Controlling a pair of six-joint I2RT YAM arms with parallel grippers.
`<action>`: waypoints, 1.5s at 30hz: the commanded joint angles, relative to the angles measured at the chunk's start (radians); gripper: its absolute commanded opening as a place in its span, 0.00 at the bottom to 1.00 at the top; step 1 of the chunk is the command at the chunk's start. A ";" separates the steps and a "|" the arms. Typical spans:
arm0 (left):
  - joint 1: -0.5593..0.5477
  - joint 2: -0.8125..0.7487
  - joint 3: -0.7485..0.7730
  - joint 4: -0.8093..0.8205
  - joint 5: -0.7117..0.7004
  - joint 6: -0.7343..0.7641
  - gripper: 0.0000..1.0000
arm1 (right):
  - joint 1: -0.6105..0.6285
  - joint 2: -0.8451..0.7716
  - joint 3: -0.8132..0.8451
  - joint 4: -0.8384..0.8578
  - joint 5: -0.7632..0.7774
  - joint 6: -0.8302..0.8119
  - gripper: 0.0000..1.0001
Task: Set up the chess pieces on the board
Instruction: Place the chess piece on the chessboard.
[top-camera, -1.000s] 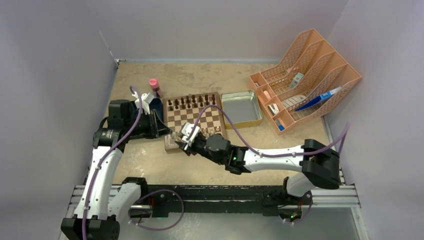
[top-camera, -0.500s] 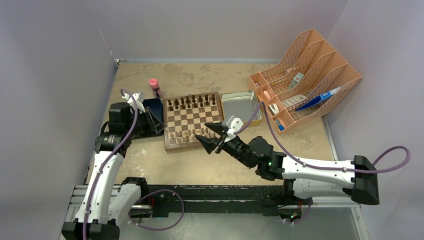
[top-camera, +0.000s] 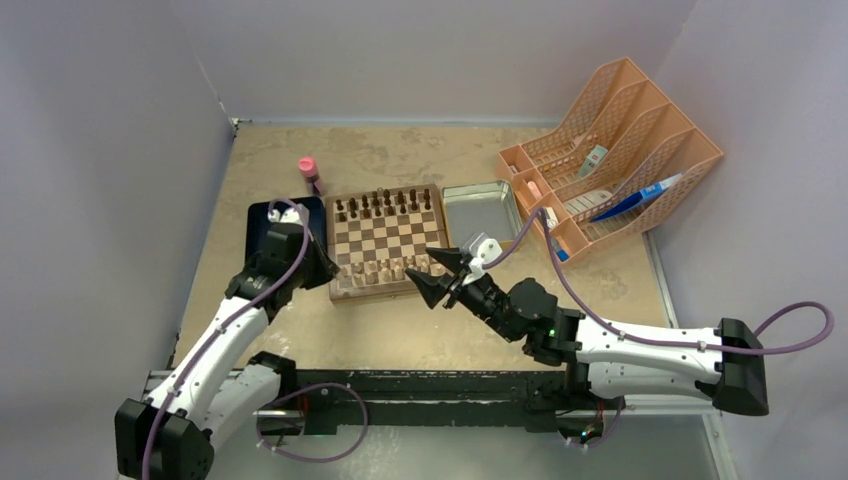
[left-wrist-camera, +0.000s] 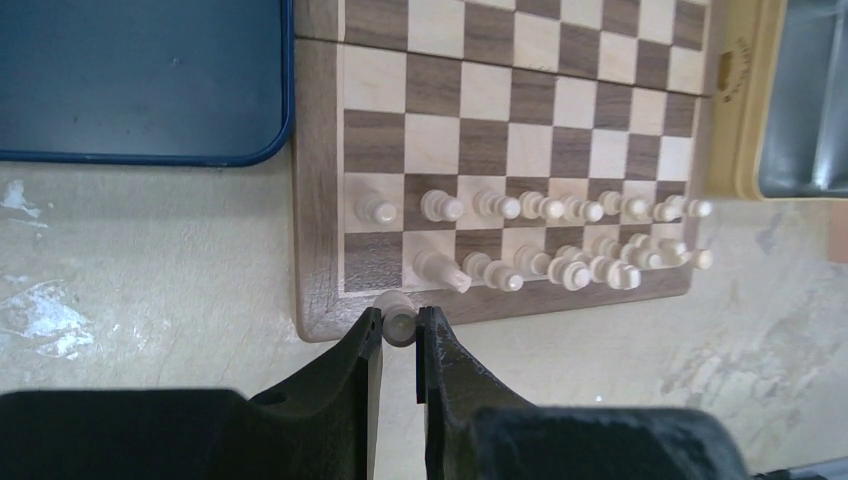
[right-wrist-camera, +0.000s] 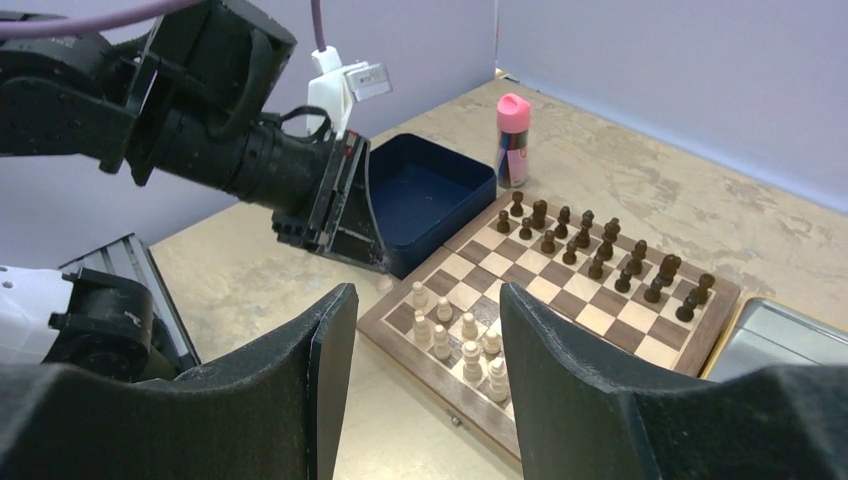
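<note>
The board (top-camera: 385, 237) lies mid-table. Dark chess pieces (top-camera: 385, 205) fill its two far rows, and pale chess pieces (top-camera: 390, 268) stand in its two near rows. My left gripper (left-wrist-camera: 400, 325) is shut on one pale piece (left-wrist-camera: 401, 321), held just over the board's wooden border (left-wrist-camera: 318, 200) at the near left corner. From above, the left gripper (top-camera: 328, 272) sits at that corner. My right gripper (top-camera: 432, 276) hangs open and holds nothing, just off the board's near right edge. In the right wrist view the pale pieces (right-wrist-camera: 455, 340) show between its fingers (right-wrist-camera: 330, 350).
A dark blue tray (top-camera: 262, 222) lies left of the board under the left arm. A pink-capped bottle (top-camera: 308, 170) stands behind it. The metal tin (top-camera: 482, 215) touches the board's right side. An orange file rack (top-camera: 610, 150) holds small items at the right.
My right gripper has pulled back from the board's near left corner to the right and opened wider. The left arm has swung down and forward, with its gripper still at that corner.
</note>
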 joint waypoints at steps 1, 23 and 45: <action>-0.075 -0.020 -0.042 0.077 -0.166 -0.072 0.00 | -0.001 -0.025 -0.003 0.013 0.047 0.013 0.57; -0.151 -0.047 -0.185 0.223 -0.250 -0.111 0.00 | -0.001 -0.013 0.019 -0.018 0.056 0.035 0.56; -0.158 0.023 -0.203 0.279 -0.235 -0.095 0.04 | -0.001 -0.028 0.036 -0.037 0.066 0.037 0.56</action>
